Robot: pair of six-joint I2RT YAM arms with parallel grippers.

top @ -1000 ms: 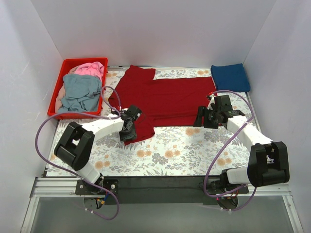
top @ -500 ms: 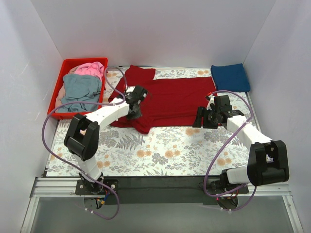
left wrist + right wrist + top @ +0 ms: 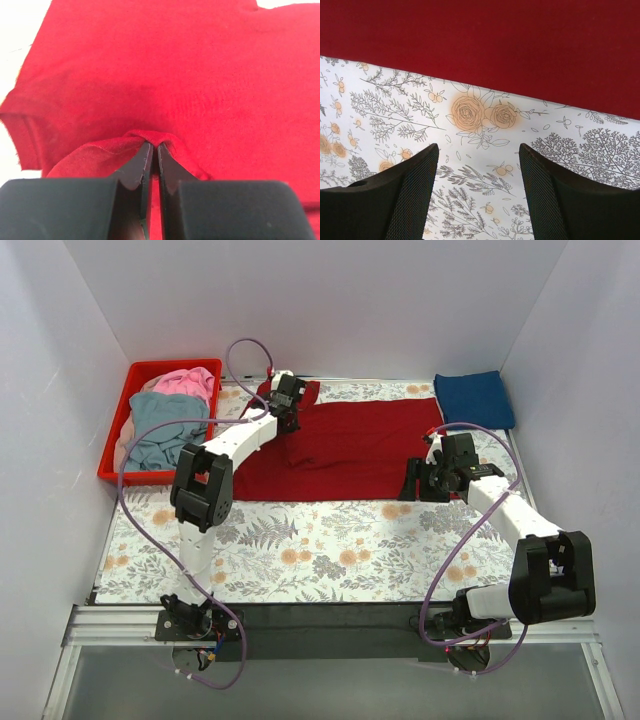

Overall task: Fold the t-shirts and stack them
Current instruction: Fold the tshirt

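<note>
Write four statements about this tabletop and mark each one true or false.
1. The left end effector is shut on a fold of the dark red t-shirt. True.
2. The right end effector grips the dark red t-shirt. False: it is open above the floral tablecloth, beside the shirt's edge, and holds nothing.
3. A folded navy blue t-shirt lies at the far right corner of the table. True.
4. The red basket is empty. False: it holds a crumpled grey-blue t-shirt and a pink t-shirt.
</note>
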